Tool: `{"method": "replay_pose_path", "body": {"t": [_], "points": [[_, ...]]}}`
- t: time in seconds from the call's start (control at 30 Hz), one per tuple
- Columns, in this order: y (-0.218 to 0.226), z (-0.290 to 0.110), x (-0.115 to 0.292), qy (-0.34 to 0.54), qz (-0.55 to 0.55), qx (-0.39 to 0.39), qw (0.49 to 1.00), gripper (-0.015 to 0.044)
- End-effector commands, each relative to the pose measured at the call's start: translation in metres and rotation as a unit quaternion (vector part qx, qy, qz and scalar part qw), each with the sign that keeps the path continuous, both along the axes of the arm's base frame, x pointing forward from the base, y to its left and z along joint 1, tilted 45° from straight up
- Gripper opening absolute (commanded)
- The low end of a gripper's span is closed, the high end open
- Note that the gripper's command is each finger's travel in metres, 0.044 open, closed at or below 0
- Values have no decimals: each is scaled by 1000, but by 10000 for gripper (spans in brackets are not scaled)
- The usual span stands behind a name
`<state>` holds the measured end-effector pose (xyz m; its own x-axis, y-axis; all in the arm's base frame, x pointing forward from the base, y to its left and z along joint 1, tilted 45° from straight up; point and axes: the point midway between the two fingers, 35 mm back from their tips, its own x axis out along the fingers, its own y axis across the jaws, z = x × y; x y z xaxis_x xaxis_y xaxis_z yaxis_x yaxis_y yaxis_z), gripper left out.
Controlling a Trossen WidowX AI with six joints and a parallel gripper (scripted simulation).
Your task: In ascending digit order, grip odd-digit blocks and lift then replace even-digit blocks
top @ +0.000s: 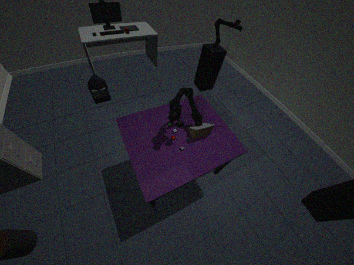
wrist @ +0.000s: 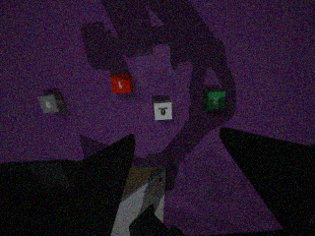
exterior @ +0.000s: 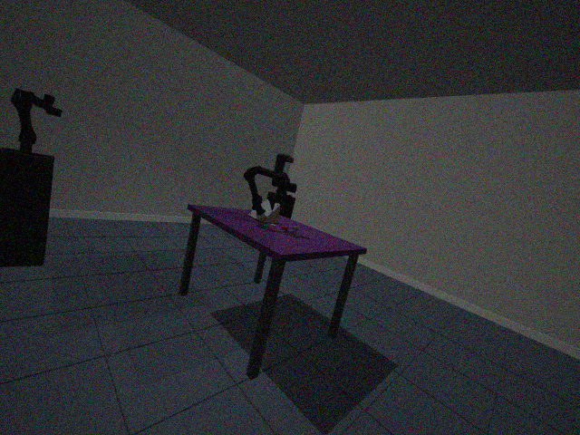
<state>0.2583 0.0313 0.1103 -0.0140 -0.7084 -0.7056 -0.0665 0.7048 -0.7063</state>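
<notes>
Over the purple table [top: 197, 162] from the top view, arm bent above four small blocks, exterior view, blocks tiny near the arm's base, wrist view, gripper [wrist: 169, 162] spread wide and empty above red block [wrist: 120, 84], white block [wrist: 162, 110], green block [wrist: 215, 99], grey block [wrist: 49, 103], all apart.

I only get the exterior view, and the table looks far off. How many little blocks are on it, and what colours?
Observer: Four, by the wrist view: grey, red, white and green.
Visitor: Is the gripper holding one?
Observer: No. The gripper is open above them, touching none.
Visitor: Can you read their numbers?
Observer: Red and white show marks on top, but they are too blurred to read.
</notes>
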Motion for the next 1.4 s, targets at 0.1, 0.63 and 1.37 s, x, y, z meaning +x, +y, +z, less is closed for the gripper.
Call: {"method": "replay_pose_path", "body": {"t": [0.1,0.63,1.37], "points": [[2,-3,-1,-3,-5,2,1000,400],[28,-27,25,-4,-5,3,1000,400],[55,-56,47,-5,-5,4,1000,400]]}}
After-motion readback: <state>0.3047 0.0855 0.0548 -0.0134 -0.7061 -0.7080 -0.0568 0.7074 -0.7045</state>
